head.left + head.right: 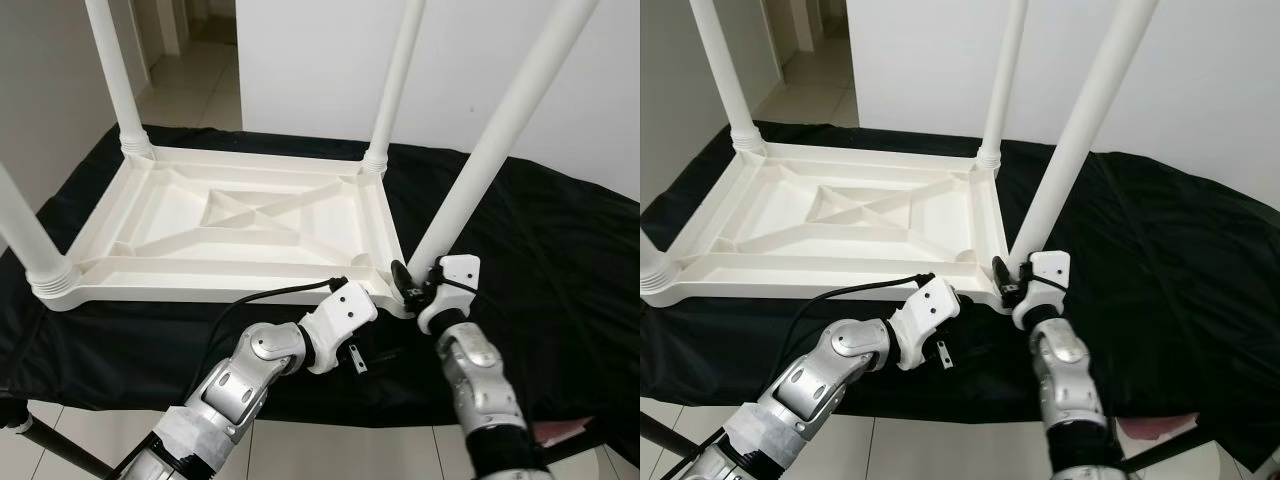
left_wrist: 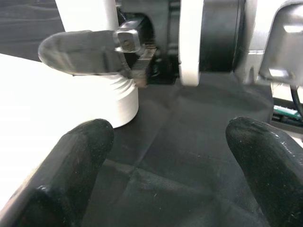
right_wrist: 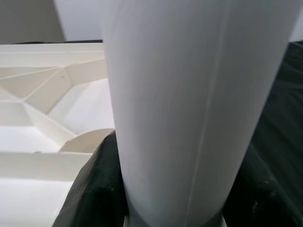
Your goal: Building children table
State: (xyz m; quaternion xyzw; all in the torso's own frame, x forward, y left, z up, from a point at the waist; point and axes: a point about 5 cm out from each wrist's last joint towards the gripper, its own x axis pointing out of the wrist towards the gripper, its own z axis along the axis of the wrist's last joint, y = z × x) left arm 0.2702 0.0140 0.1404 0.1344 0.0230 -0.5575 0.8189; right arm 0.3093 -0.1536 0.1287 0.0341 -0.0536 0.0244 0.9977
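Observation:
A white plastic children's table lies upside down on a black cloth. All of its white legs stand up from the corners. My right gripper is shut on the base of the near right leg, just above the corner socket. In the right wrist view that leg sits between the black fingers. My left gripper is open, low over the cloth beside the same corner, with nothing between its fingers. Ahead of it are the leg's ribbed socket and a finger of the right gripper.
The black cloth covers a low platform that extends well to the right of the table. A white wall stands behind, with a tiled passage at the far left. A reddish object lies at the near right edge.

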